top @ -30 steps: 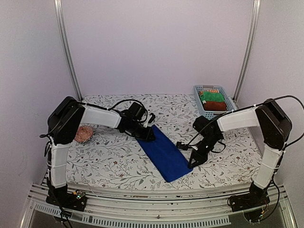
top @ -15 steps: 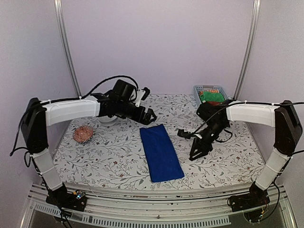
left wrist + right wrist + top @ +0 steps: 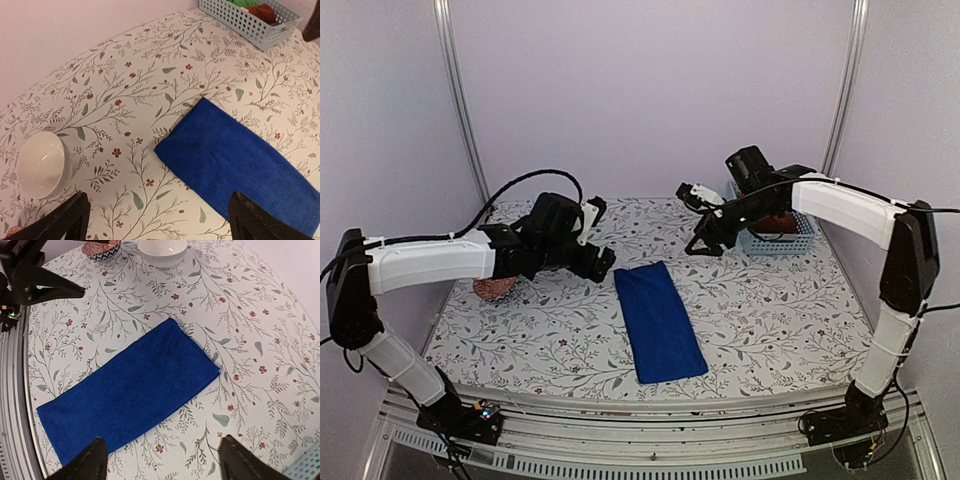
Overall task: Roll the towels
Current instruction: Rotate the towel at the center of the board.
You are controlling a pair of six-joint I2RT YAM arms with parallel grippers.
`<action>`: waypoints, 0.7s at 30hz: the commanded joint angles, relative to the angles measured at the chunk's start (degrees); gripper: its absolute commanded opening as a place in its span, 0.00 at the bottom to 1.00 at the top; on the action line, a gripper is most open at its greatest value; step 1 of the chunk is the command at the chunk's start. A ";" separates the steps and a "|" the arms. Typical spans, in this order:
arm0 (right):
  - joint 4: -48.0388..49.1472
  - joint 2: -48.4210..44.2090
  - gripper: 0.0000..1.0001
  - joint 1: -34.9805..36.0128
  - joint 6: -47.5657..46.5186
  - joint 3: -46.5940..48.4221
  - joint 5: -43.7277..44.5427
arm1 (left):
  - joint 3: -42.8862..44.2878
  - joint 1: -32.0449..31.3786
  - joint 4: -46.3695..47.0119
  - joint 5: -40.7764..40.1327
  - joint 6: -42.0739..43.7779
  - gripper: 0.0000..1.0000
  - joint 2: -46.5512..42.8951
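The royal blue towel (image 3: pixel 660 322) lies flat and unrolled in the middle of the table, its long side running from far to near; it also shows in both wrist views (image 3: pixel 240 160) (image 3: pixel 130 390). My left gripper (image 3: pixel 601 262) (image 3: pixel 157 210) hangs open above the table, just left of the towel's far end. Open as well, my right gripper (image 3: pixel 705 244) (image 3: pixel 162 450) hovers up and to the right of that far end, close to the basket. A dark brick-red towel (image 3: pixel 261 11) lies in the basket beside a green cloth. Neither gripper holds anything.
The pale blue basket (image 3: pixel 790 241) (image 3: pixel 240 20) stands at the far right, partly behind my right arm. An orange patterned bowl (image 3: pixel 495 288) (image 3: pixel 100 247) peeks out under my left arm at the left. A white bowl (image 3: pixel 42 164) (image 3: pixel 162 250) stands near it.
Both grippers opened and let go of the blue towel, then rose and drew away, left arm to the left, right arm toward the basket. The towel now lies straighter.
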 commanded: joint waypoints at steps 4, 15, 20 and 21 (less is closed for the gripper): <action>-4.19 21.45 0.49 1.64 4.50 16.62 -6.88 | -12.80 0.07 11.36 -2.77 -1.43 0.99 -9.99; -2.26 42.47 0.35 4.09 11.98 30.69 -9.88 | -16.50 0.47 9.31 -16.14 -9.99 0.99 -11.34; -1.54 46.54 0.36 2.78 16.53 33.21 -8.40 | -12.51 0.30 7.57 0.03 -6.23 0.88 -7.17; -1.45 46.74 0.39 2.17 17.95 33.03 -7.32 | -13.30 -0.18 9.13 4.61 -6.27 0.84 -7.08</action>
